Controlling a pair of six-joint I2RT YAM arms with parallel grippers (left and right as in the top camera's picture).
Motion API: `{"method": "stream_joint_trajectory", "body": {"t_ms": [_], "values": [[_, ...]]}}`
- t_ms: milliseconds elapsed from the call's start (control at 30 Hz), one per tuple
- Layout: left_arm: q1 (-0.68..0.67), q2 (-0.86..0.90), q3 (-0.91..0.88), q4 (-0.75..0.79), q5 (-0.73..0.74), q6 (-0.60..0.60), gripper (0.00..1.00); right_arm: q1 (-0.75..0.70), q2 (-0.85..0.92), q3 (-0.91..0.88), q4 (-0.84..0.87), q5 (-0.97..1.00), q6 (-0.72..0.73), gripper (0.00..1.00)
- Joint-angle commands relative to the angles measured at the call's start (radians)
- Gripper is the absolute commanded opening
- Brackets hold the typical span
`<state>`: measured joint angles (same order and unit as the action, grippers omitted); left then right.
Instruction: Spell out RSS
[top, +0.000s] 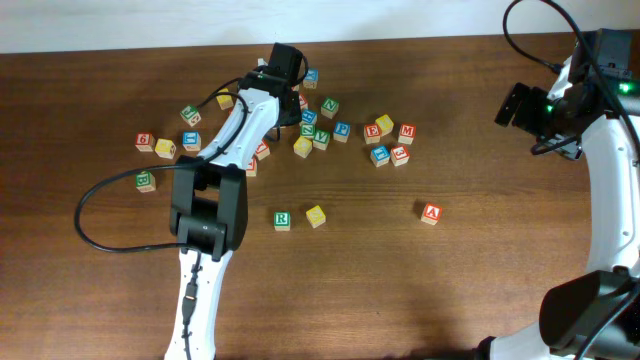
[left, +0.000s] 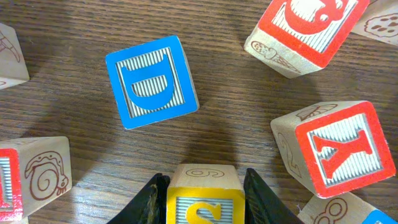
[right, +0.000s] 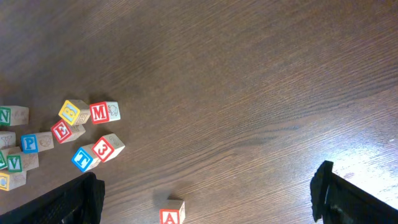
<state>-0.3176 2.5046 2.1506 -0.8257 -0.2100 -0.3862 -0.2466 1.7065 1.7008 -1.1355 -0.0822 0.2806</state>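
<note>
Dark grained wooden table (left: 249, 93), pale wood blocks, ribbed painted D block (left: 151, 81) face, matt.

Got the R block (top: 283, 220) on the counter (top: 400, 290), another block (top: 316, 216) just right of it, A block (top: 430, 213) way off right. Other blocks (top: 322, 138) piled behind those. S block (left: 203, 199) between the left fingers (left: 261, 198), D block (left: 152, 81) just beyond.

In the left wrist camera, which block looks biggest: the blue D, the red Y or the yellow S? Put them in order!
1. red Y block, only slightly bigger
2. blue D block, nearly the same
3. yellow S block, shows least, but the picture's edge cuts it off, so unsure
</note>
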Motion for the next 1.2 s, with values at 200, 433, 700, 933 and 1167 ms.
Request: {"method": "stream_joint_trajectory", "body": {"t_ms": [200, 433, 700, 933, 1167], "values": [[0.008, 0.001, 0.065, -0.060, 0.004, -0.006, 0.46, -0.003, 0.002, -0.001, 0.002, 0.009, -0.002, 0.98], [0.019, 0.005, 0.042, -0.092, 0.004, 0.006, 0.45, -0.003, 0.002, -0.001, 0.002, 0.008, -0.002, 0.98], [0.021, 0.027, 0.042, -0.077, 0.011, 0.044, 0.37, -0.003, 0.002, -0.001, 0.002, 0.009, -0.002, 0.98], [0.020, 0.045, 0.042, -0.066, 0.012, 0.044, 0.34, -0.003, 0.002, -0.001, 0.002, 0.008, -0.002, 0.98], [0.020, 0.056, 0.042, -0.073, 0.011, 0.044, 0.26, -0.003, 0.002, -0.001, 0.002, 0.009, -0.002, 0.98]]}}
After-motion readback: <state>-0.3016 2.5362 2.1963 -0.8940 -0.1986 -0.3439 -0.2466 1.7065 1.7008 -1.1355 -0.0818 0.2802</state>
